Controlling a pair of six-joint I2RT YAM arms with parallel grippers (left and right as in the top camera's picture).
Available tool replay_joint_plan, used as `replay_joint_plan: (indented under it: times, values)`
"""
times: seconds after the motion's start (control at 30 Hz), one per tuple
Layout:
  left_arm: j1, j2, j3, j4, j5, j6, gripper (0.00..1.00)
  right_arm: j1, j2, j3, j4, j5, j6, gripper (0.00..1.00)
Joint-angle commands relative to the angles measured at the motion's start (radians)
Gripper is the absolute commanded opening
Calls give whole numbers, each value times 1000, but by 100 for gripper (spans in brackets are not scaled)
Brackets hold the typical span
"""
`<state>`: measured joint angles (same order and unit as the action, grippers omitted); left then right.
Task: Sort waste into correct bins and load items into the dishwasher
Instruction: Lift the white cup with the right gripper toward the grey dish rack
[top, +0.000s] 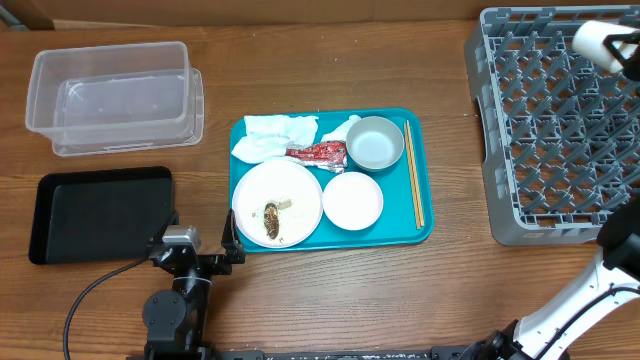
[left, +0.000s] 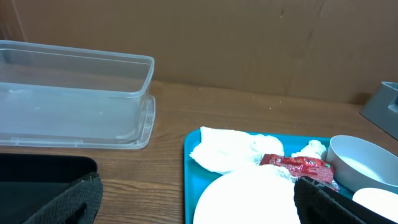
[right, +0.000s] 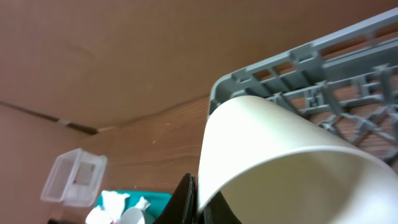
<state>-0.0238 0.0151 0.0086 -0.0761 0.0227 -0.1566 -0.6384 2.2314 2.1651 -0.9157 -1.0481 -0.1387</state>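
- Step in hand: loading the rack (top: 560, 120). Your right end effector (top: 622, 50) is closed on the cup (top: 592, 40) and holds it above the rack's far right corner; the cup is not yet seated.
- Next move, as judged: lower the cup into a cell between pegs, clear of the lattice wall, then release.
- Your left end effector (top: 198, 245) stands wide and empty, just beside the teal tray (top: 425, 230), near the large plate (top: 290, 185).
- Waste lies unsorted on the teal tray: tissues (top: 270, 138), wrapper (top: 318, 152), scrap (top: 272, 220). Tub (top: 115, 95) and black tray (top: 95, 210) hold nothing.
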Motion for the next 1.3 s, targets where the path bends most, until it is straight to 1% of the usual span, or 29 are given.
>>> replay_joint_plan:
  times: [0.0,0.17,0.33,0.5,0.97,1.13,1.27]
  values:
    - [8,-8,-4,-1,-4,11,100,4,51,0,6,-102,-49,4]
    - [8,-8,-4,-1,-4,11,100,5,106,0,10,-215,-70,4]
    - [8,-8,-4,-1,-4,11,100,5,125,0,10,-217,-75,4]
    - [8,-8,-4,-1,-4,11,100,-14,125,0,10,-159,-71,4]
    - [8,-8,-4,-1,-4,11,100,-193,126,0,53,-157,-72,4]
    - [8,-8,-4,-1,-4,11,100,-233,128,0,50,-53,-71,4]
    - [8,-8,-4,-1,-4,11,100,-246,139,0,50,-44,-72,4]
